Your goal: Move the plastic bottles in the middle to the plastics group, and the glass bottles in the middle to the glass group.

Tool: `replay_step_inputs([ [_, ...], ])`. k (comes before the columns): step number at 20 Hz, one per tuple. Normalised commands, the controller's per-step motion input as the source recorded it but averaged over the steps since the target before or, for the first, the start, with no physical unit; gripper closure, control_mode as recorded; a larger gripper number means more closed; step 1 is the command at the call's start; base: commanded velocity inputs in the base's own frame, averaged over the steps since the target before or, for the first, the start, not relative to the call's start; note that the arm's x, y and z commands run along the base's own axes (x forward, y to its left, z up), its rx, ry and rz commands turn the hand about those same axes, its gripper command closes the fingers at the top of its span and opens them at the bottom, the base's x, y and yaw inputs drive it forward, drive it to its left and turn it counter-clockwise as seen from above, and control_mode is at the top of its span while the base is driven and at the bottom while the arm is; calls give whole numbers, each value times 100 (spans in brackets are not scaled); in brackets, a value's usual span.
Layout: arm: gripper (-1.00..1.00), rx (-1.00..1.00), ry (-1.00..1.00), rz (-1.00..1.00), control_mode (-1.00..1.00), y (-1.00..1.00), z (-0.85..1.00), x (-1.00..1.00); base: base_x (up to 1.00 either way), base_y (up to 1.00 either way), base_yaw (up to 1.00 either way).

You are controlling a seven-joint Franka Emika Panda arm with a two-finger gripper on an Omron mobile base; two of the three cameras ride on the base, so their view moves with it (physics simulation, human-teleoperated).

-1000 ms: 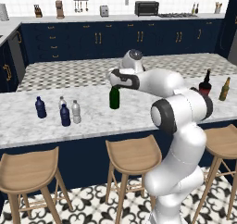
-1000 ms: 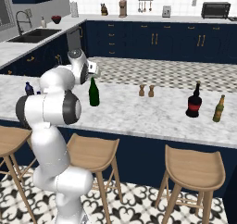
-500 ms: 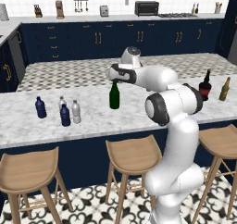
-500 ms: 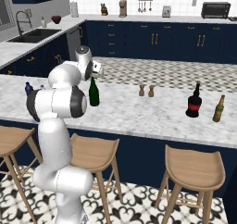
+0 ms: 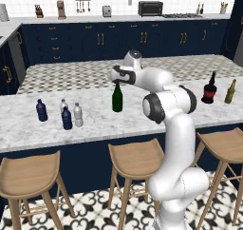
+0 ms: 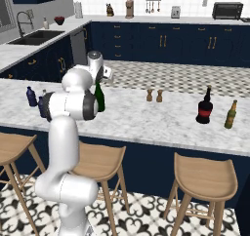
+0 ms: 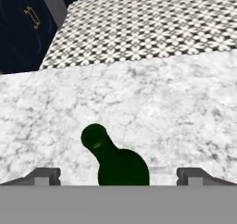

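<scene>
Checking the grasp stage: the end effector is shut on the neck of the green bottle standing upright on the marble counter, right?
Not shut. The hand view shows the end effector open, fingertips wide either side of the green bottle, not touching it. The bottle does stand upright on the marble counter.

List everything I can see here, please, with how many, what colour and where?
tall bottle: one, dark green, middle of the marble counter, under the hand
small bottles: four, two navy, two whitish, left end of counter
squat bottle: one, dark with red label, right end
slim bottle: one, amber, beside the squat one
shakers: two, brown, back of counter
stools: three, wooden, in front
arm: one, white
fingers: two, dark, spread open either side of the green bottle's neck
</scene>
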Motion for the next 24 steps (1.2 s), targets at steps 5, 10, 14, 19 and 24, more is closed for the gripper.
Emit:
replay_step_inputs([
  [5,-100,0,4,0,-100,5,-14,44,0,0,0],
  [10,-100,0,3,0,-100,17,-22,25,0,0,0],
  [14,-100,0,0,0,-100,18,-20,28,0,0,0],
  [19,-100,0,0,3,-100,1,-23,-2,0,0,0],
  [24,-100,0,-1,0,-100,-7,-19,-36,0,0,0],
])
